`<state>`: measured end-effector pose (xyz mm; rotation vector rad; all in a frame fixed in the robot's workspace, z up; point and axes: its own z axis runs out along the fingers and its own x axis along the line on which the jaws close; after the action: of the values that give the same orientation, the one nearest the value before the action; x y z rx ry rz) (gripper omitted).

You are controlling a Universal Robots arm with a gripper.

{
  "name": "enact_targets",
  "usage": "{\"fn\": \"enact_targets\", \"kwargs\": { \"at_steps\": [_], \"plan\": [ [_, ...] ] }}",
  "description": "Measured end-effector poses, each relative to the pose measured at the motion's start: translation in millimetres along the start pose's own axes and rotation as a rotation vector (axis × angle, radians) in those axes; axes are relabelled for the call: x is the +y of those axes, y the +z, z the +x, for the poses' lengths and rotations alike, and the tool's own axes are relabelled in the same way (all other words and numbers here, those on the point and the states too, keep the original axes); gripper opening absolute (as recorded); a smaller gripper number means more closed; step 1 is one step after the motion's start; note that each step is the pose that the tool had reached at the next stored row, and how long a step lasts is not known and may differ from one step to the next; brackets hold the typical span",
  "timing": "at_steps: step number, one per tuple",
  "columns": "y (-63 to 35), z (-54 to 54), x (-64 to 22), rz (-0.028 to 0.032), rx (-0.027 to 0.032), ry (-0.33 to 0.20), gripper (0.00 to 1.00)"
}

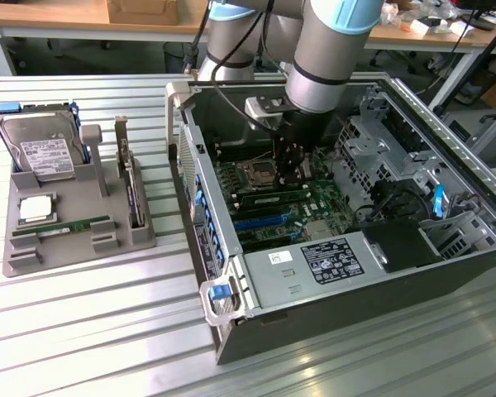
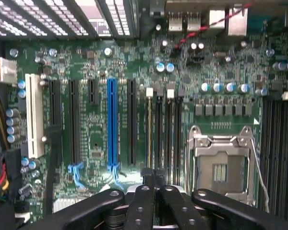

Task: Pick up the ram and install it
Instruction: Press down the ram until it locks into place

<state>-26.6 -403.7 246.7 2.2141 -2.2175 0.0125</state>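
One white label (image 1: 332,260), text unreadable.

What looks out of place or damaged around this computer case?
Nothing stands out. The motherboard looks undamaged, its processor socket empty, and the hard drive, processor chip and ram lie neatly in the gray tray.

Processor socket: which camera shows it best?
The wrist view: it looks straight down on the socket, with its metal frame plain. The exterior view shows it at a slant, beside the claw.
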Motion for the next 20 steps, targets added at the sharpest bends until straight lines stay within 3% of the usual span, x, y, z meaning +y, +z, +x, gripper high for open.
{"fn": "enact_targets", "kwargs": {
  "at_steps": [4, 6, 20],
  "plan": [
    [0.2, 1.0, 24.5, 0.0025, -0.0015, 0.0, 0.1],
    [1.0, 1.2, 32.9, 0.0026, -0.0023, 0.0, 0.1],
    [13.8, 1.2, 45.5, 0.0023, -0.0018, 0.0, 0.1]
  ]
}}
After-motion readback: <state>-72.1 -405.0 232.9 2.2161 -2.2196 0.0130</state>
